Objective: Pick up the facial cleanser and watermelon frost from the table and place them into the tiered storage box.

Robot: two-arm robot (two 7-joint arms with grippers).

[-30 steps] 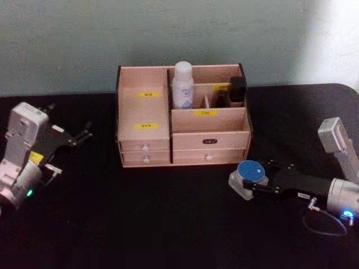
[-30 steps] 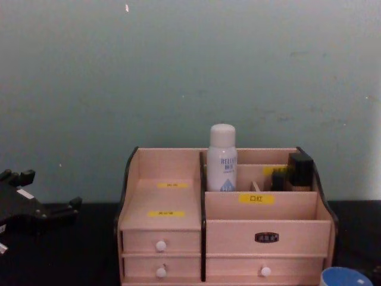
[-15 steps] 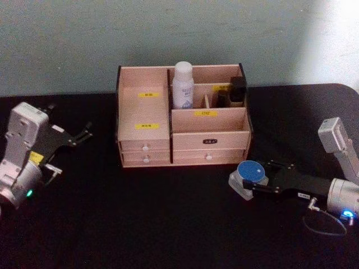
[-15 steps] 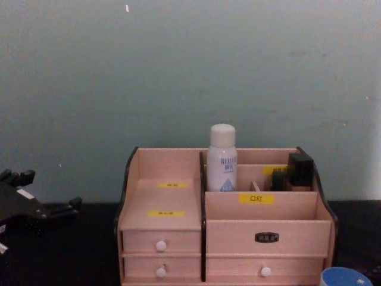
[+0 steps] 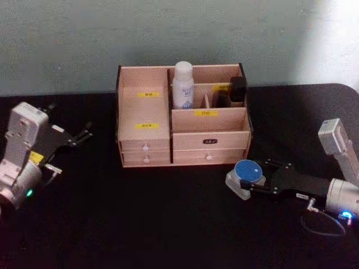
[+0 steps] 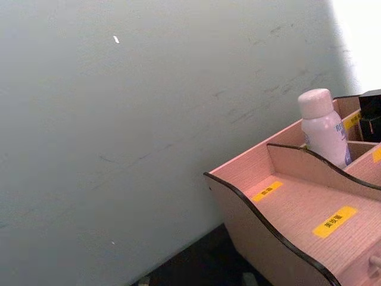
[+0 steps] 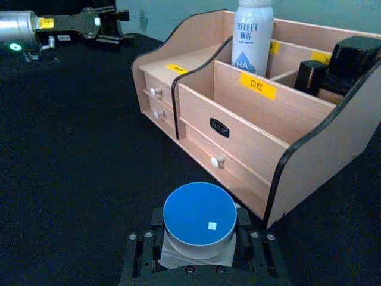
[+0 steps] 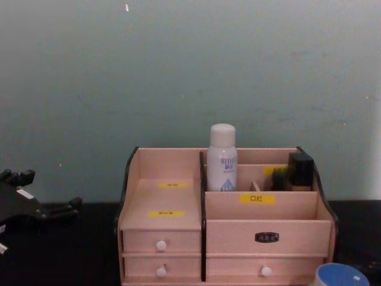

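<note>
The facial cleanser [image 5: 183,85] [image 8: 222,158] [image 7: 253,36] [image 6: 324,128] stands upright in a back compartment of the tiered storage box [image 5: 143,112] [image 8: 161,196] [image 7: 238,119] [image 6: 297,202]. The watermelon frost [image 5: 245,171] [image 7: 200,214] [image 8: 342,275], a squat jar with a blue lid, sits low in front of the box's right end. My right gripper [image 5: 251,180] [image 7: 200,241] is shut on it, one finger on each side. My left gripper [image 5: 70,120] [image 8: 47,190] [image 7: 110,18] rests open at the table's left, apart from the box.
A small dark bottle [image 5: 238,89] [image 8: 300,170] [image 7: 357,56] stands in the box's back right compartment. The box's front compartments hold nothing. The black table [image 5: 168,213] has free room in front of the box, and a pale wall stands behind.
My right gripper has shifted the blue-lidded jar a little to the left, toward the box's front. The left arm has barely moved.
</note>
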